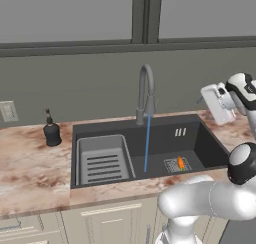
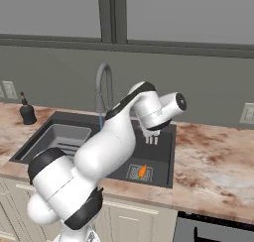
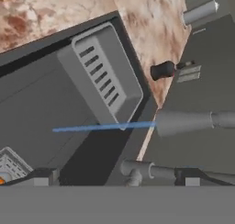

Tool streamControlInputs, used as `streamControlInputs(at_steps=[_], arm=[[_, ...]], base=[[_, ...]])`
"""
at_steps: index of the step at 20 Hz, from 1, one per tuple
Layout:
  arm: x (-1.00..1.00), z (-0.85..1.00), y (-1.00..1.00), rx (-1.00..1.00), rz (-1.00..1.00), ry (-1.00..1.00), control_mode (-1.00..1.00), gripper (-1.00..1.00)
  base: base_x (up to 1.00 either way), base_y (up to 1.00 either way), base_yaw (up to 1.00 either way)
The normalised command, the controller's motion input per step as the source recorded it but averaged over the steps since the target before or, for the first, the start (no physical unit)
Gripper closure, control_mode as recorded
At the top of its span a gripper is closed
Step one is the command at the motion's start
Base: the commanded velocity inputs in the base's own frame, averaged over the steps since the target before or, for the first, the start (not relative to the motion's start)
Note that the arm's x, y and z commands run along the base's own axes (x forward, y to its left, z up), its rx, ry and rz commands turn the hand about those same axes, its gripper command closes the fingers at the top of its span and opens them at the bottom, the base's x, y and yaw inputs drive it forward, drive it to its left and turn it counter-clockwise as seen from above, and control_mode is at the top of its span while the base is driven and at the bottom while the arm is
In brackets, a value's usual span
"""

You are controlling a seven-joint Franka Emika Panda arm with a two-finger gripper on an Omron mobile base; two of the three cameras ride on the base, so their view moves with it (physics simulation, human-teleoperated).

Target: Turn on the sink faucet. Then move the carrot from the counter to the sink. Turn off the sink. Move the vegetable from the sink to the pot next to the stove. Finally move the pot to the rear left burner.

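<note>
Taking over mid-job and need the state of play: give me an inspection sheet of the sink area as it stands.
Surface: marbled counter around a dark sink.
Job's things: faucet running, a blue stream falling into the basin; carrot lying on the drain grate at the sink's bottom right. Pot and stove: nothing seen.
Clutter: grey dish rack in the sink's left half; dark soap dispenser on the counter left of the sink.
Grippers: gripper open and empty, raised above the sink near the faucet.
Cables: nothing seen.
Surroundings: grey wall with a window above; wall outlet at left; cream cabinets below.
</note>
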Motion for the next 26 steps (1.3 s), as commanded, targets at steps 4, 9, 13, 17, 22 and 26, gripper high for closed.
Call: streamControlInputs(at_steps=[4, 9, 13, 17, 22, 26], arm=[[0.04, -0.05, 0.0, 0.34, -0.21, 0.44, -1.0, -1.0], [0.15, -0.09, -0.12, 0.41, -0.17, 0.44, -1.0, -1.0], [0.21, -0.1, -0.12, 0.41, -0.16, 0.45, -1.0, -1.0], [0.33, -0.12, -0.06, 0.35, -0.16, 0.48, -1.0, -1.0], [0.19, -0.27, -0.04, 0.11, -0.07, 0.23, -1.0, -1.0], [0.42, -0.29, 0.02, 0.0, -0.02, 0.08, -1.0, -1.0]], base=[[0.0, 0.0, 0.0], [0.0, 0.0, 0.0], [0.0, 0.0, 0.0], [0.0, 0.0, 0.0], [0.0, 0.0, 0.0], [0.0, 0.0, 0.0]])
